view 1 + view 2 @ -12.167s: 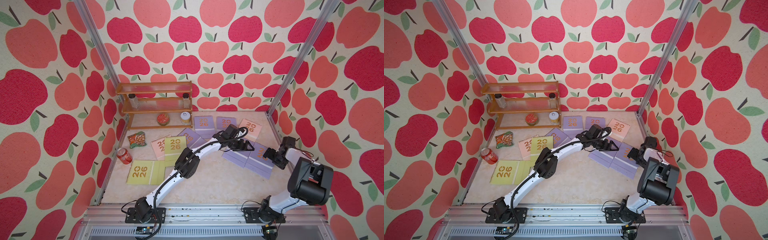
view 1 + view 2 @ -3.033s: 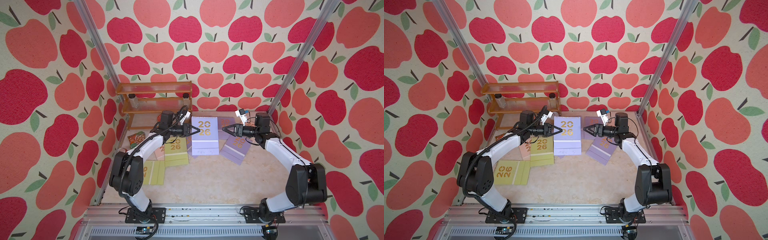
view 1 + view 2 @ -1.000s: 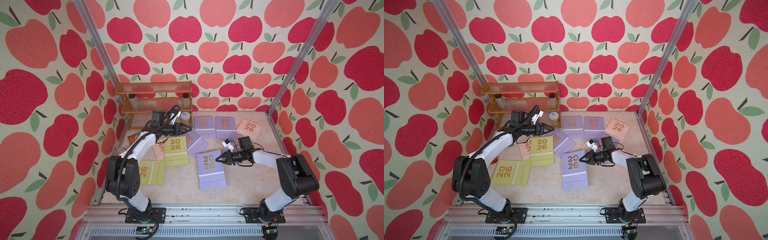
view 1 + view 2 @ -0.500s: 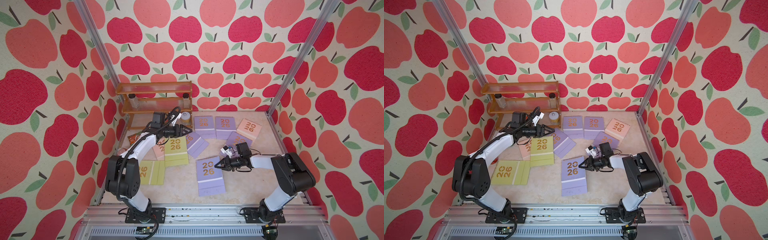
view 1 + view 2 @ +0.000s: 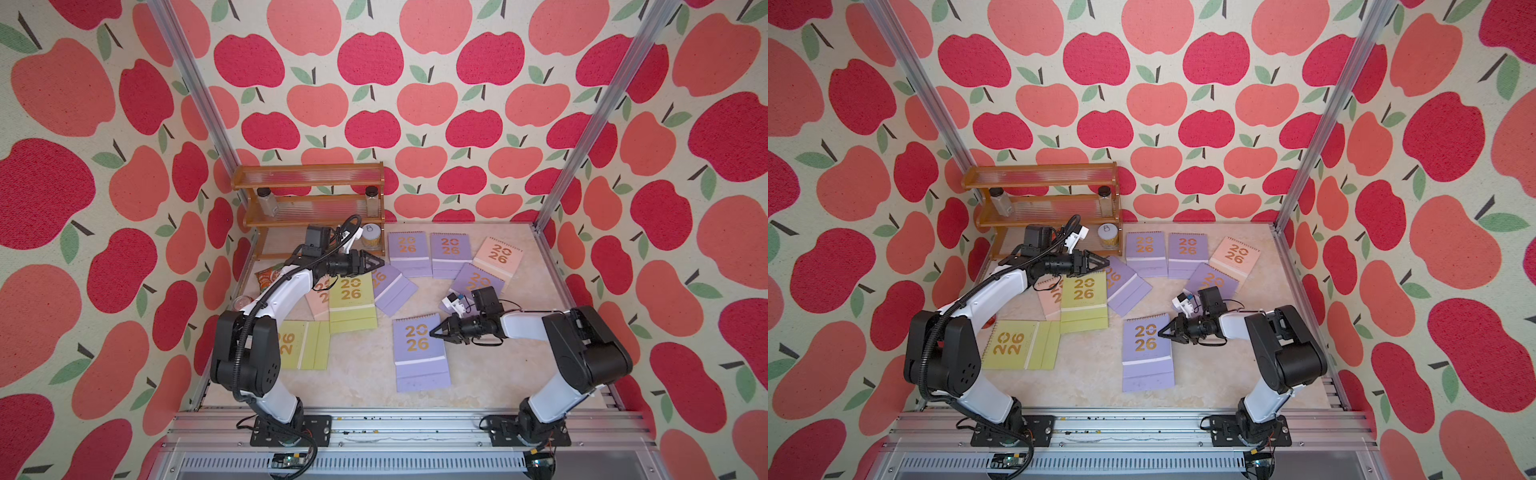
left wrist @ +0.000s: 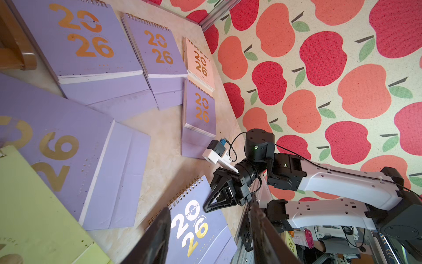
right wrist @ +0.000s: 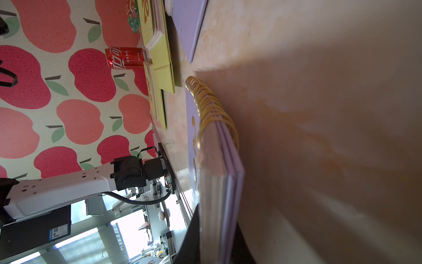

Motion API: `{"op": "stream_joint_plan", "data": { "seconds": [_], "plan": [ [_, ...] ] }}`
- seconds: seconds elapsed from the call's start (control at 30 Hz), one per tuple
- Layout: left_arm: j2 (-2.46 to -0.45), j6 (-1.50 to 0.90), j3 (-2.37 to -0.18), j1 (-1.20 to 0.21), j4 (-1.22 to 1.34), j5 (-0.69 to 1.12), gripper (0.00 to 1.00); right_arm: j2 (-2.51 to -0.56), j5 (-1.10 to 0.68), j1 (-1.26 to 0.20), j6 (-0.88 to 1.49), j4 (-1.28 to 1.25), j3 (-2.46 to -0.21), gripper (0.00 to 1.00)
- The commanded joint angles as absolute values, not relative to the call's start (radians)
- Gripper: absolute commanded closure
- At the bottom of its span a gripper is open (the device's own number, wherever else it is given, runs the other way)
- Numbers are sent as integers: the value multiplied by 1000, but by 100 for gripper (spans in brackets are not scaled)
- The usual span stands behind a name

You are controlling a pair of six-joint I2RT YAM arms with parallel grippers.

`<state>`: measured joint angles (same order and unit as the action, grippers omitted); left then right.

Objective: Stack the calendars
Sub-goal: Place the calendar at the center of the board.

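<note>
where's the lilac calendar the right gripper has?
In a top view, the lilac calendar lies front-centre on the table, the right gripper shut on its right edge; a yellow-green calendar is to its left.

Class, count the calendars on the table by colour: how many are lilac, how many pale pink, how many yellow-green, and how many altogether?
Lilac calendars: 5
Pale pink calendars: 2
Yellow-green calendars: 2
Total: 9
</note>
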<state>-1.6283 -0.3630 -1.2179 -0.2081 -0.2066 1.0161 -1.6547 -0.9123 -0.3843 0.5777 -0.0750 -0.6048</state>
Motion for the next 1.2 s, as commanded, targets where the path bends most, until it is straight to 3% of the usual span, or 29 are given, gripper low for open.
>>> {"op": "stream_joint_plan", "data": {
  "seconds": [0.0, 0.27, 0.4, 0.63, 0.73, 0.8, 1.0, 1.17],
  "plan": [
    [-1609, -328, -1216, -212, -232, 1013, 45, -1670, -673, -377, 612, -31, -569, 100],
    [-1614, -326, -1215, -213, -234, 1013, 45, -1681, -629, -358, 623, -24, -569, 100],
    [-1614, -324, -1215, -215, -238, 1012, 45, -1672, -611, -348, 621, -14, -562, 94],
    [-1623, -330, -1221, -219, -233, 1011, 45, -1669, -584, -343, 581, 45, -586, 76],
    [-1625, -330, -1223, -225, -233, 1010, 45, -1668, -568, -343, 554, 91, -605, 63],
    [-1629, -331, -1223, -225, -232, 1008, 45, -1664, -564, -342, 546, 102, -612, 61],
    [-1635, -333, -1224, -230, -229, 1007, 45, -1646, -531, -344, 527, 149, -638, 42],
    [-1635, -326, -1230, -234, -238, 1004, 45, -1593, -442, -343, 499, 265, -683, 33]
  ]
}}
